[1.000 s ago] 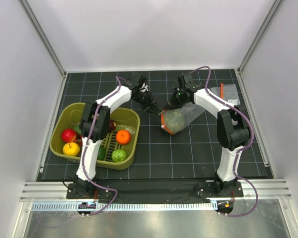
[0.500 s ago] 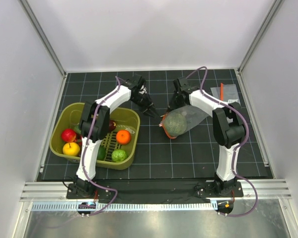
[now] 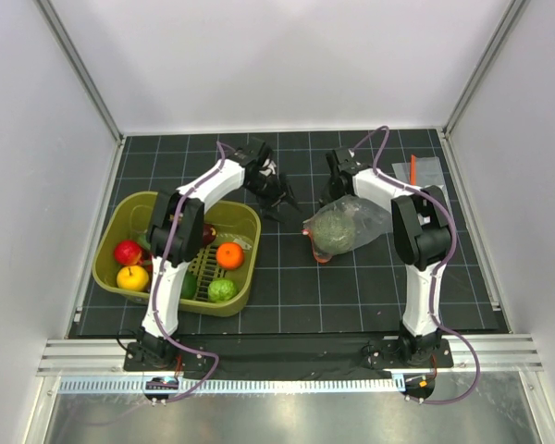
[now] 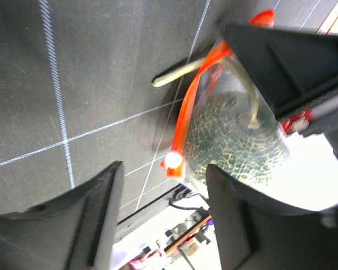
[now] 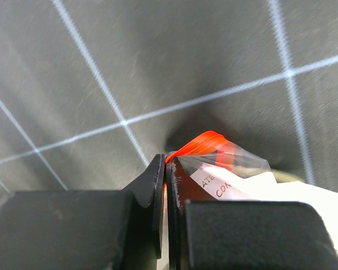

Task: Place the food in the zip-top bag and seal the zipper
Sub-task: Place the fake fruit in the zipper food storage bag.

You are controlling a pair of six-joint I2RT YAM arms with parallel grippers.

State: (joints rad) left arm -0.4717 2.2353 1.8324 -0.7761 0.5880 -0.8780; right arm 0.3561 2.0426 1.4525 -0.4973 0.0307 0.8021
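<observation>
Left gripper [image 3: 284, 197] jaws apart, holding nothing; zipper [image 4: 187, 115] end sits just ahead of its fingertips. Right gripper [image 5: 165, 169] pinched on the zipper at zip-top bag [image 3: 368, 215] corner. Mottled green fruit [image 3: 331, 228] is bagged just beside it.

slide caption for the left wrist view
Open left gripper faces a clear plastic zip-top bag with orange-red zipper strip, holding a mottled pale-green fruit
</observation>
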